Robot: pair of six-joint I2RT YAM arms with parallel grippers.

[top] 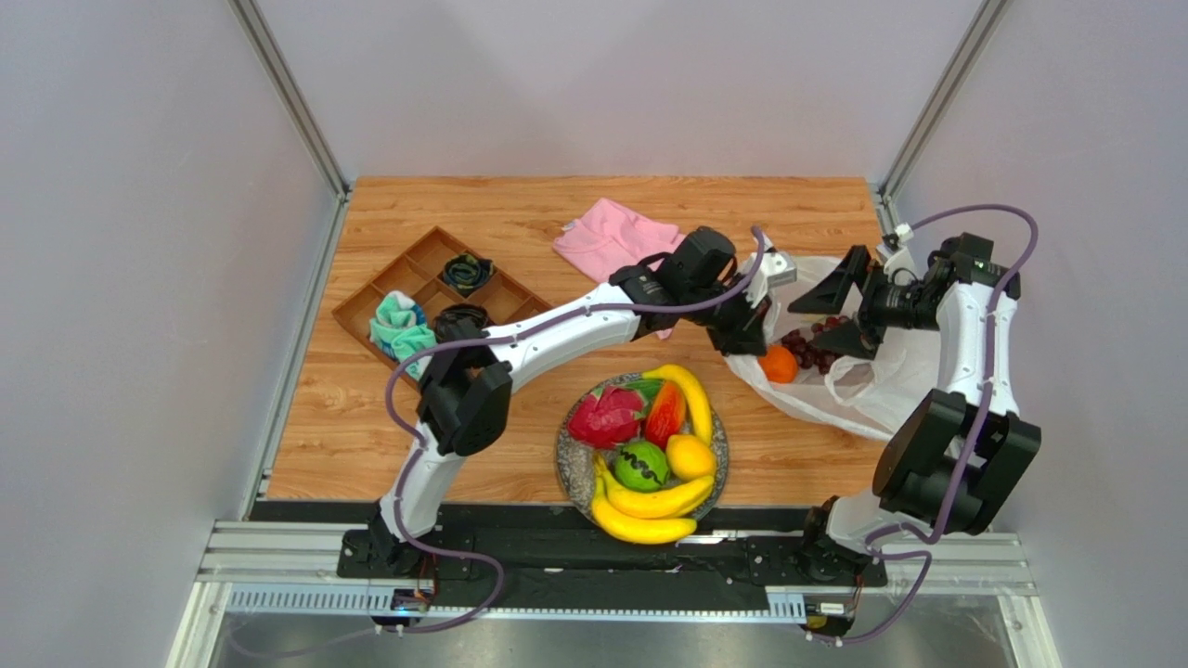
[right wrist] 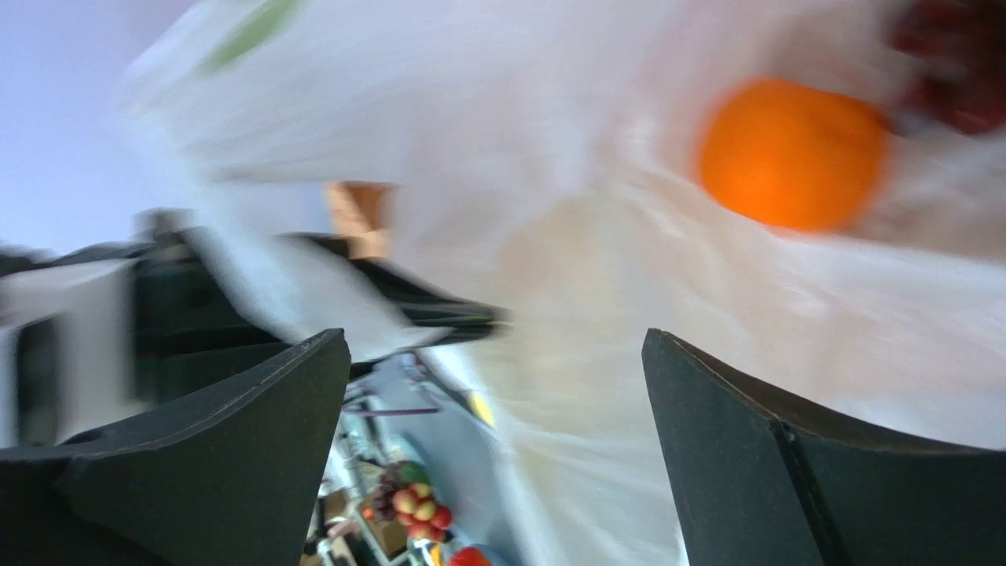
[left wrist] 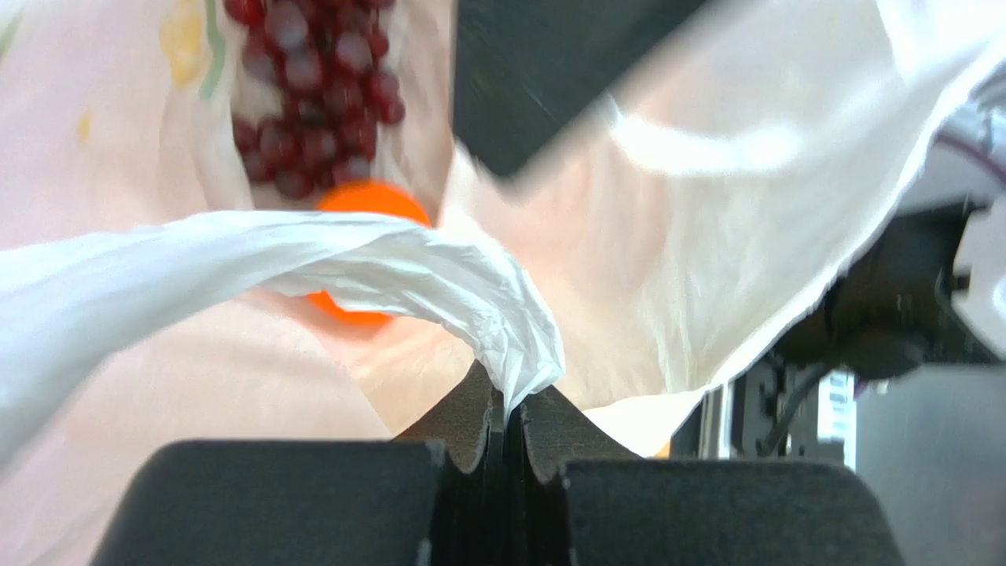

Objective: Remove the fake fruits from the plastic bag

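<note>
Left gripper (left wrist: 509, 410): pinched on plastic bag (left wrist: 354, 262) rim.
Right gripper (right wrist: 496, 407): spread wide, empty, at bag mouth.
Plastic bag: right side of bench (top: 558, 195); limp, slippery film.
Orange (top: 778, 363): inside mouth; light, hard, glossy; take it across its middle.
Grapes (top: 809, 341): deeper inside.

Overhead view faces down; both wrist views closely share the orange (right wrist: 791, 153).

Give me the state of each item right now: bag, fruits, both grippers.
plastic bag: on the table, edge pinched and lifted.
orange: inside the bag.
grapes: inside the bag.
bananas: out, on the plate.
dragon fruit: out, on the plate.
lemon: out, on the plate.
green fruit: out, on the plate.
left gripper: shut on the bag's edge.
right gripper: open, empty, at the bag's mouth.
</note>
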